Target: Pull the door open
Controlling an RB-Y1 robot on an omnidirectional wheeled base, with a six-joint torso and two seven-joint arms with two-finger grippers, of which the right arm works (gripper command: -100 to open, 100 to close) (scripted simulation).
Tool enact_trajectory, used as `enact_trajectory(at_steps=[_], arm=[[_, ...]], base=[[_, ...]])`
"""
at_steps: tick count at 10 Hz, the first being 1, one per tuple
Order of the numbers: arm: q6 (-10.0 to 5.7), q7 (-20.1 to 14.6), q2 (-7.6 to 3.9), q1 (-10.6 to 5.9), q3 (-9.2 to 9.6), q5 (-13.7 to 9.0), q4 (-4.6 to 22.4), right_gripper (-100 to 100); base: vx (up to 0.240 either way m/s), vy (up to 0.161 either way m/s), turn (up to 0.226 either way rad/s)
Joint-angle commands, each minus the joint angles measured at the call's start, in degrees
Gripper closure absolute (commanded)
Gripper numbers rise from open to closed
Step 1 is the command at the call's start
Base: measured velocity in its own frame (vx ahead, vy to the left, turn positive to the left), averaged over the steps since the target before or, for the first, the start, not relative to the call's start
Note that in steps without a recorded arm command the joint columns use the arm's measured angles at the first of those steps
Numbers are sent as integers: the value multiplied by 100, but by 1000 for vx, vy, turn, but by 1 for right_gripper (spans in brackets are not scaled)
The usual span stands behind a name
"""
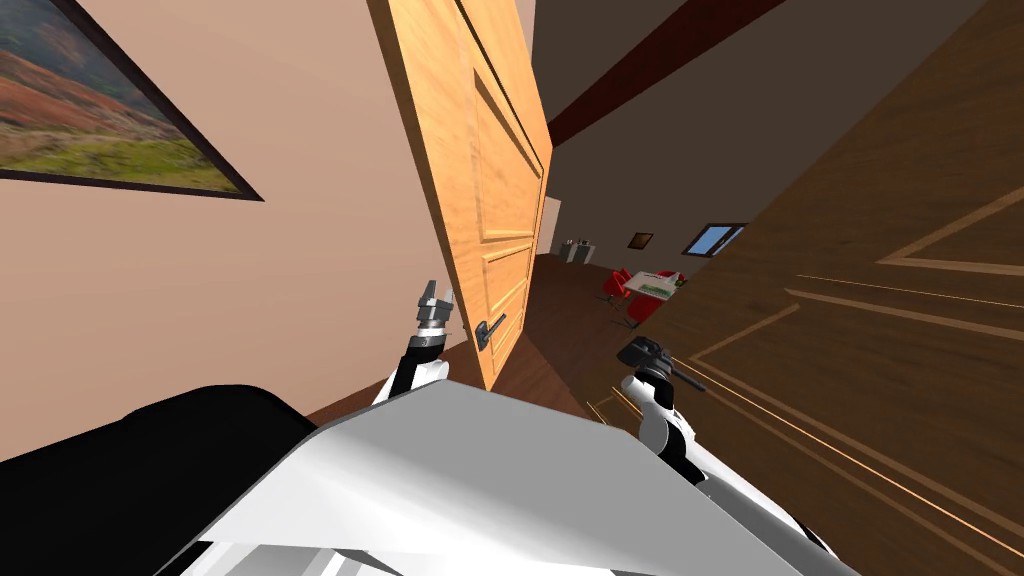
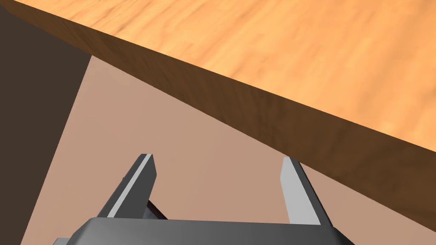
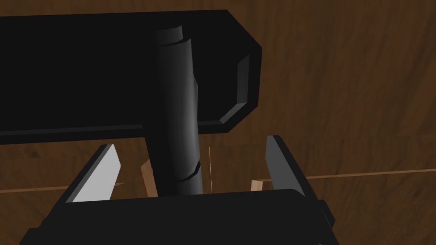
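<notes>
- door (image 1: 483, 170) stands ajar, with its handle (image 1: 490, 328) at the free edge.
- left gripper (image 2: 217, 156) is spread wide and empty, just beside that edge on the wall (image 2: 127, 127) side, likely placed to catch it.
- right gripper (image 3: 190, 142) is spread too, gripping nothing, at the handle of the dark door on the right.

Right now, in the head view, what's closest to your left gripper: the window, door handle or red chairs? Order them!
From the left gripper:
1. Door handle, just beside it on the door.
2. Red chairs, through the doorway.
3. Window, on the far wall beyond them.
</notes>
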Motion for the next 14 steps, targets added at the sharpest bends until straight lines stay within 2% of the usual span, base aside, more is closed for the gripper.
enact_trajectory(at_steps=[1,6,9,12,13,14], arm=[[7,-10,8,4,9,3,-9,100],[7,-10,8,4,9,3,-9,100],[35,-124,69,-47,245,67,-29,100],[70,-287,157,-129,594,162,-64,100],[70,-287,157,-129,594,162,-64,100],[85,-355,195,-163,741,203,-79,100]], base=[[-10,12,-34],[-2,12,-7],[-211,2,51],[-252,19,44],[-183,-33,60],[-176,-18,46]])
